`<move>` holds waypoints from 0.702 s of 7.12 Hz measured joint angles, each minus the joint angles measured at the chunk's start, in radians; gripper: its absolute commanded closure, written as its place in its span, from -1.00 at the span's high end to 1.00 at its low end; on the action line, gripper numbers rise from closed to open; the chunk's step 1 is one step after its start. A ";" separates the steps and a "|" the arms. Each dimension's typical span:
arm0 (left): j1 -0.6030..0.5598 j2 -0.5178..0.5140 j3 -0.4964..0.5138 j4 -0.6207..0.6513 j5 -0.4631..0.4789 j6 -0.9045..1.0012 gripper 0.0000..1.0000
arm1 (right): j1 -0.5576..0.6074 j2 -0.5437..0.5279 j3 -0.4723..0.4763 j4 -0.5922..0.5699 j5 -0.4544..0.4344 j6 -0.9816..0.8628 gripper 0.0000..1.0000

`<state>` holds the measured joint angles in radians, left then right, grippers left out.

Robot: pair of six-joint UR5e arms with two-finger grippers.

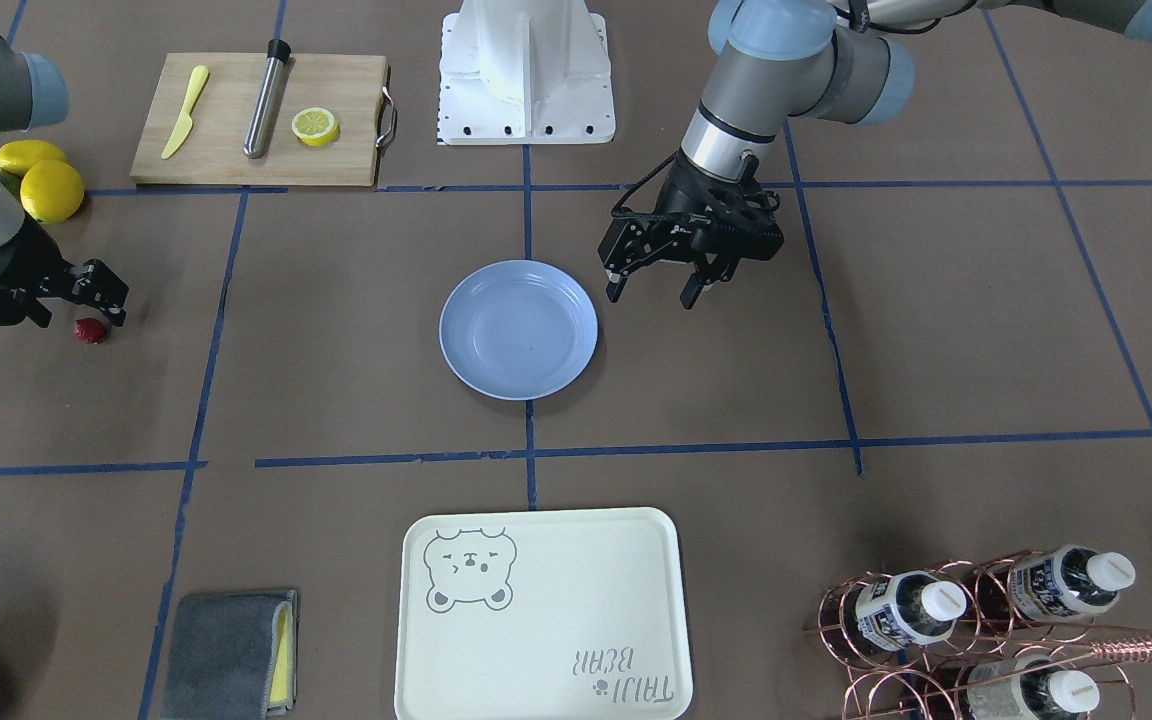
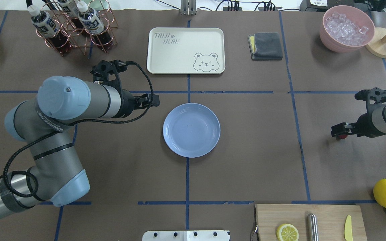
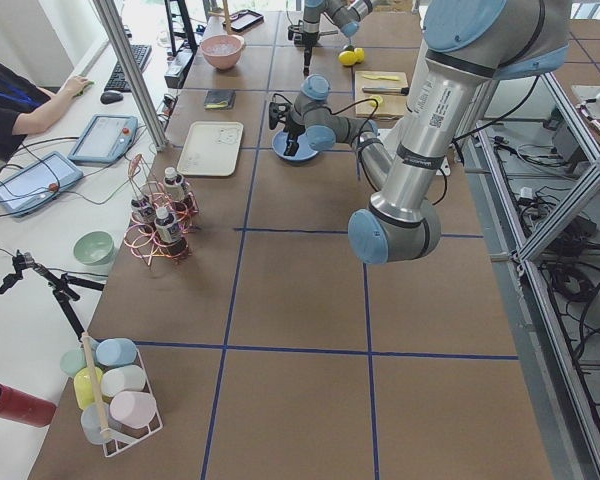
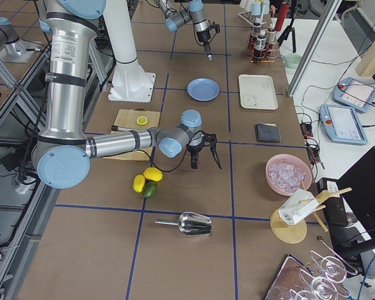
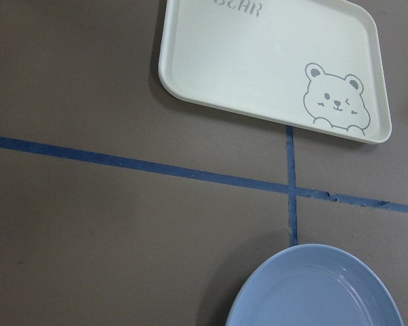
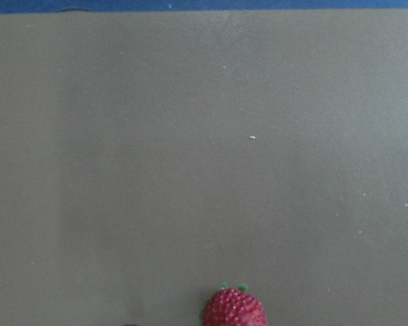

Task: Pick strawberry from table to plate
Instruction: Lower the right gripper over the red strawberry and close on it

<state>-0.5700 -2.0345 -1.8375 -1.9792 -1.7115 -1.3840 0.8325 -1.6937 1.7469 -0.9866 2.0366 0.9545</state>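
Strawberry small, dark red, seeded, green cap.

Lighting: bright, even, diffuse, from overhead.
Shadows: soft-edged and faint on the counter below the left claw and the right claw.
Glare: mild sheen on the plate beside the left claw.
Focus: right wrist view soft, grainy and yellow-tinted, with the strawberry blurred. Left wrist view sharp.
Distortion: in the side views, uprights lean near the edges.
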 measured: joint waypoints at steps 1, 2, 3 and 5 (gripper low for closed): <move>-0.001 0.007 -0.003 -0.001 0.000 0.001 1.00 | 0.000 0.003 -0.013 0.000 0.000 -0.007 0.49; -0.002 0.010 -0.005 -0.001 0.000 0.002 1.00 | -0.001 0.008 -0.024 0.000 0.001 -0.014 0.22; -0.002 0.016 -0.005 -0.002 0.000 0.002 1.00 | -0.001 0.013 -0.032 0.000 0.002 -0.016 -0.11; -0.002 0.029 -0.006 -0.005 0.000 0.014 1.00 | -0.001 0.017 -0.035 0.000 0.008 -0.018 -1.00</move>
<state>-0.5717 -2.0052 -1.8437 -1.9841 -1.7119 -1.3697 0.8314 -1.6770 1.7124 -0.9863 2.0442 0.9360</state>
